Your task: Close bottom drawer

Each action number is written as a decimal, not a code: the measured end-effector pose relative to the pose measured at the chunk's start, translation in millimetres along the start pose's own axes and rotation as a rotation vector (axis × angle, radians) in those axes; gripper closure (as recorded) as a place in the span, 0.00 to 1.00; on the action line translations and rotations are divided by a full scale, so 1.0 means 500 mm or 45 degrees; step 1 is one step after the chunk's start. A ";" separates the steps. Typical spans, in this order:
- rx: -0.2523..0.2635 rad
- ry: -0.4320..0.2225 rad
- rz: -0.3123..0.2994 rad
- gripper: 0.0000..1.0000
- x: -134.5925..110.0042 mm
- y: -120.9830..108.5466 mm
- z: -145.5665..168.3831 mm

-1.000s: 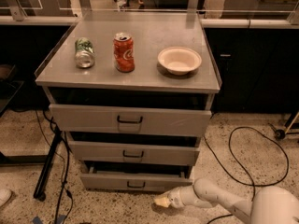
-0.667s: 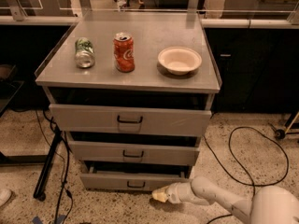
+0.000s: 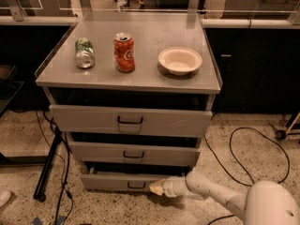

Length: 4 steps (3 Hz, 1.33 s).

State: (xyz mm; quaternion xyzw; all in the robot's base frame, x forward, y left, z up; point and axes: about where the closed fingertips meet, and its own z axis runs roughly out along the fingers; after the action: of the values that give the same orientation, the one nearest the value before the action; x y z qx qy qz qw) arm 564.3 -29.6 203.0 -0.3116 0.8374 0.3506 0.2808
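The bottom drawer [image 3: 112, 181] is the lowest and narrowest grey front of the cabinet, with a small black wire handle [image 3: 136, 185]. It stands pulled out a little, with a dark gap above its front. My gripper [image 3: 156, 188] comes in low from the right on a white arm [image 3: 220, 198]. Its yellowish tip is against the right part of the drawer front, just right of the handle.
The middle drawer [image 3: 133, 153] and top drawer [image 3: 130, 120] also stand slightly out. On the cabinet top are a green can [image 3: 85, 53] lying on its side, a red can [image 3: 124, 52] and a white bowl [image 3: 180, 60]. Black cables [image 3: 243, 158] lie on the floor at right, a black stand leg [image 3: 47, 168] at left.
My gripper has moved left along the floor level toward the bottom drawer front and now sits against it. The drawer's position looks about the same.
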 end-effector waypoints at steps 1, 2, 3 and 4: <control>0.029 0.000 -0.024 1.00 -0.015 -0.009 0.010; 0.030 0.000 -0.025 0.81 -0.016 -0.009 0.011; 0.030 0.000 -0.025 0.51 -0.016 -0.009 0.011; 0.030 0.000 -0.025 0.26 -0.016 -0.009 0.011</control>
State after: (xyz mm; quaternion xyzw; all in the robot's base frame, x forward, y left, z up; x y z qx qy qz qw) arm 574.1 -25.6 203.2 -0.3164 0.8383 0.3381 0.2878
